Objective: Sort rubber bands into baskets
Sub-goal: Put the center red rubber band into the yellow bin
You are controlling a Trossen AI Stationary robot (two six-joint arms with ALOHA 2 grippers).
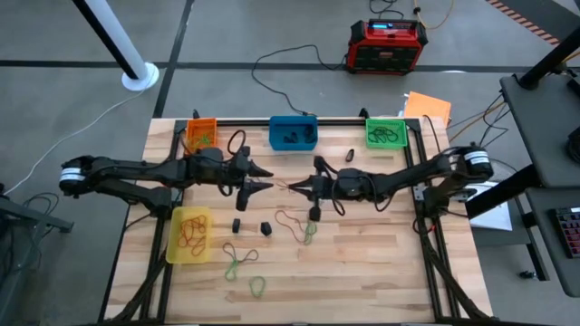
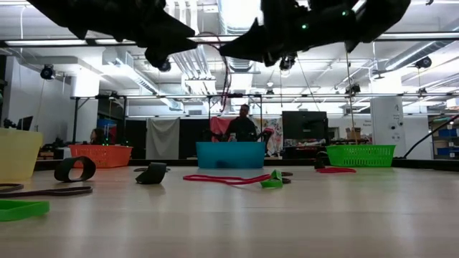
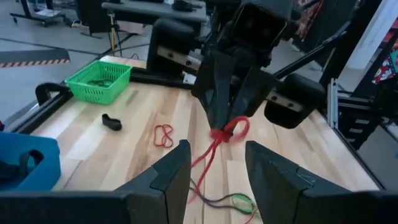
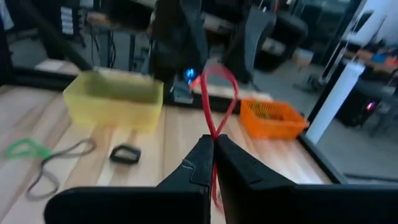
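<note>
Thin red rubber band loop [image 4: 214,102]: at frame centre, raised above the pale wooden slatted table [image 1: 381,263], pinched in the clenched right end effector [image 4: 213,144]. Left end effector [image 3: 216,163]: fingers parted, empty, facing it just to the left. Small blue rectangular plastic basket [image 1: 293,132]: upper centre, at the table's far edge.

light wood slat table [image 1: 381,263], orange [image 1: 201,133], blue [image 1: 293,132], green baskets [image 1: 385,132] along 12 o'clock, yellow basket [image 1: 189,235] at 8, loose rubber bands [image 1: 241,263] around 6
</note>
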